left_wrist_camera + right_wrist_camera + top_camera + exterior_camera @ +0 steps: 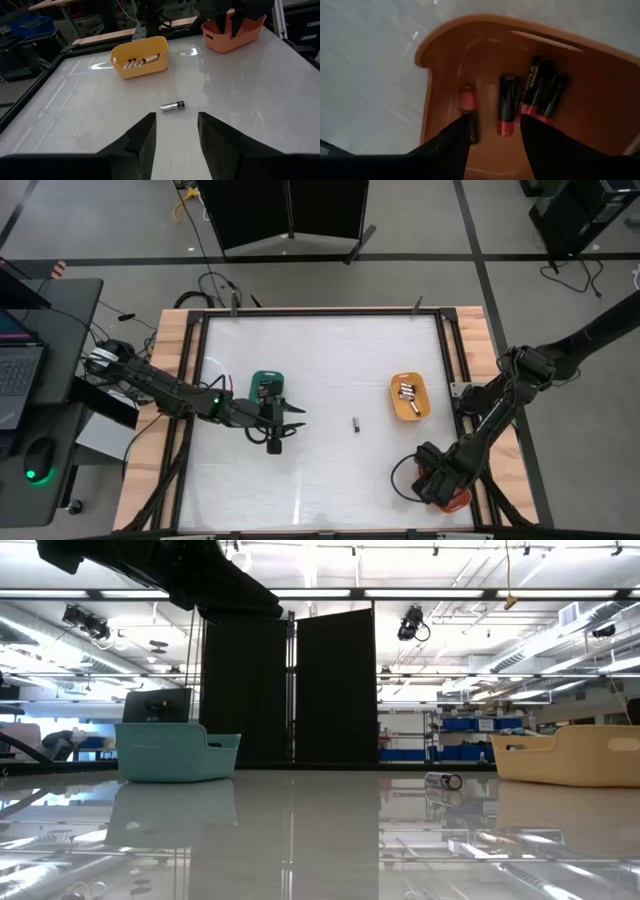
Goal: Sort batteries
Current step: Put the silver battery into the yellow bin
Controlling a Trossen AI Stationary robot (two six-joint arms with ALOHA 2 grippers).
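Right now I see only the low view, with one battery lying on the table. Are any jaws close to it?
Observer: The left arm has its jaws open beside the green tray, facing the loose battery but apart from it.
Operator: And the right arm?
Observer: The right arm has its jaws open over the orange-red tray, which holds several batteries.
Operator: Is the yellow tray empty?
Observer: No, the yellow tray holds a few cells.

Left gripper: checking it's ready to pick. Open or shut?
Open: the left gripper shows a clear gap between its fingers, facing the loose battery.
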